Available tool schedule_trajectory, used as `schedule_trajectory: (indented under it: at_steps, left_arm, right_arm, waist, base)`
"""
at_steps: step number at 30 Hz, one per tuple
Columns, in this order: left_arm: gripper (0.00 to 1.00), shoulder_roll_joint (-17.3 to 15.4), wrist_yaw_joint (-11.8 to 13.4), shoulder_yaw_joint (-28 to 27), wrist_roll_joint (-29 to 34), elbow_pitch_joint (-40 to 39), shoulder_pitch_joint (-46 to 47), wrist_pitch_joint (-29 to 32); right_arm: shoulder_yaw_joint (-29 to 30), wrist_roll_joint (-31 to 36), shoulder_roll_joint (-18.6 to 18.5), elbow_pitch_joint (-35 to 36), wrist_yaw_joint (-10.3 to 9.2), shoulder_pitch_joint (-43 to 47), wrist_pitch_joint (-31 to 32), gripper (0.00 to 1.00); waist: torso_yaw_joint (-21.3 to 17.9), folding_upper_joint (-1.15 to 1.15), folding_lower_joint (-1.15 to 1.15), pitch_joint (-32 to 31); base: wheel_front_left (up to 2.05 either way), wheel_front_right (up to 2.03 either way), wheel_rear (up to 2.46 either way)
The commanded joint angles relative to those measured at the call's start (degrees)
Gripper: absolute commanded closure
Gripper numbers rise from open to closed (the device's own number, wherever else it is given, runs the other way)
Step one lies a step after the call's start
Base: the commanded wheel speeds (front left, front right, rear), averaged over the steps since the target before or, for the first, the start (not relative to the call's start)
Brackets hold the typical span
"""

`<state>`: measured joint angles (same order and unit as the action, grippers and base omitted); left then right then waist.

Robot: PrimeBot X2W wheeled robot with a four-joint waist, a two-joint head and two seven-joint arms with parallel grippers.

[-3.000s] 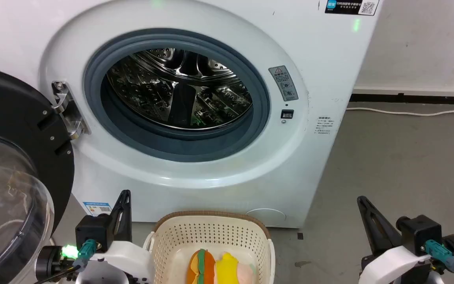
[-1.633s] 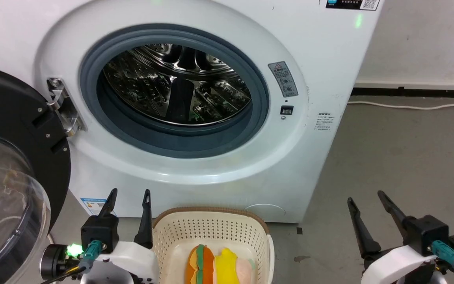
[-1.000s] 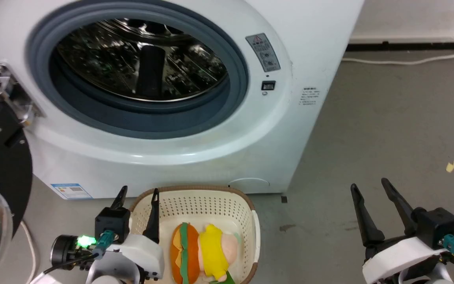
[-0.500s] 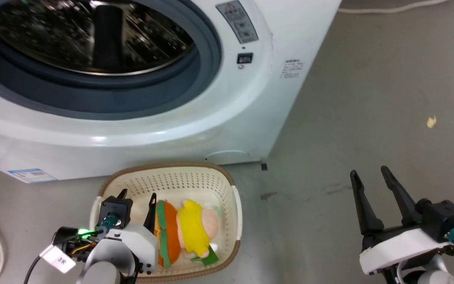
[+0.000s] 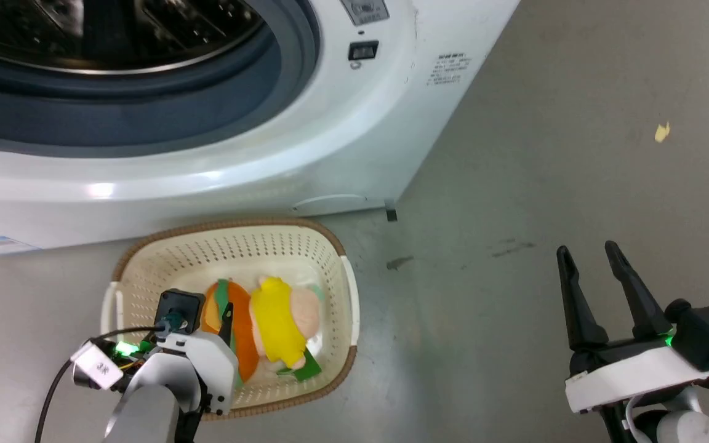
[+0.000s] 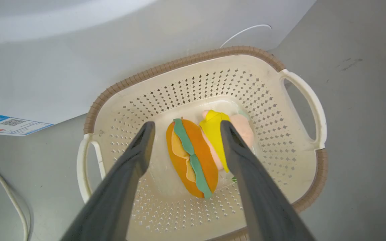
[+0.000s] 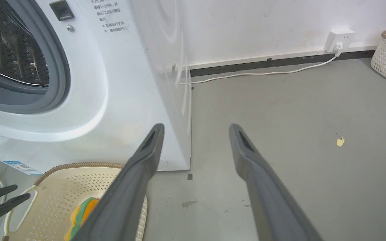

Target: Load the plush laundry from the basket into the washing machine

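While the left gripper (image 6: 187, 124) hangs, fingers parted, over the cream perforated plastic basket (image 6: 186, 62), lower it astride the orange-bunned plush burger (image 6: 193, 157), then squeeze gently.

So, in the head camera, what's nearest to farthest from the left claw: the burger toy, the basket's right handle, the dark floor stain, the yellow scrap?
1. Burger toy, in the basket beside the left claw.
2. Right handle, on the basket's right side.
3. Dark stain, on the floor beyond that handle.
4. Yellow scrap, far off at the upper right.
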<state>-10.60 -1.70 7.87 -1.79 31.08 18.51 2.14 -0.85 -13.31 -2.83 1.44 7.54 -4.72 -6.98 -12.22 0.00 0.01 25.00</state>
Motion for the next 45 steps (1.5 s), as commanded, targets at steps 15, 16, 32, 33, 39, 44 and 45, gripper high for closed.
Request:
schedule_trajectory:
  at_steps: [15, 16, 32, 33, 39, 44, 45]
  left_arm:
    - [0.0, -4.6, -2.1, 4.8, -0.7, 14.4, 12.0, 10.2]
    - [0.0, -4.9, -2.2, 5.1, -0.8, 15.0, 12.7, 10.6]
    - [0.0, -9.4, -3.9, 8.1, -3.7, 24.2, 21.8, 14.1]
    - [0.0, -9.6, -4.0, 8.4, -3.9, 24.7, 22.3, 14.1]
    - [0.0, -10.5, -4.5, 11.0, -5.4, 26.4, 24.6, 11.7]
    - [1.0, -11.6, -4.8, 13.5, -7.5, 28.5, 26.6, 11.2]
    - [1.0, -11.8, -4.9, 14.1, -7.9, 29.1, 26.9, 11.5]
  right_arm:
    - [-0.4, -5.6, 0.0, 2.2, -0.03, -1.3, -2.6, 0.0]
    - [-0.4, -5.9, 0.0, 2.5, -0.03, -1.3, -2.7, 0.0]
    - [-1.2, -8.6, 0.0, 6.3, -0.04, -1.6, -4.6, 0.0]
    - [-1.2, -8.7, 0.0, 6.5, -0.04, -1.5, -4.7, 0.0]
    - [-1.3, -10.1, 0.0, 7.7, -0.04, -1.5, -5.5, 0.0]
    - [-2.2, -11.1, 0.0, 8.2, -0.05, -1.7, -6.1, 0.0]
    - [-2.2, -11.3, 0.0, 8.2, -0.05, -1.9, -6.2, 0.0]
  waist:
    - [-4.2, 0.0, -0.01, 9.8]
    - [-4.3, 0.0, -0.01, 10.4]
    - [-6.2, 0.0, -0.01, 19.2]
    - [-6.3, 0.0, -0.01, 19.7]
    - [-7.2, 0.0, -0.01, 22.9]
    - [-8.2, 0.0, -0.01, 25.2]
    - [-8.4, 0.0, -0.01, 25.6]
  base:
    - [0.04, 0.04, 0.04]
    - [0.12, 0.12, 0.12]
    - [0.12, 0.12, 0.12]
    - [0.1, 0.1, 0.1]
    - [0.07, 0.07, 0.07]
    - [0.01, 0.01, 0.01]
    - [0.0, 0.0, 0.0]
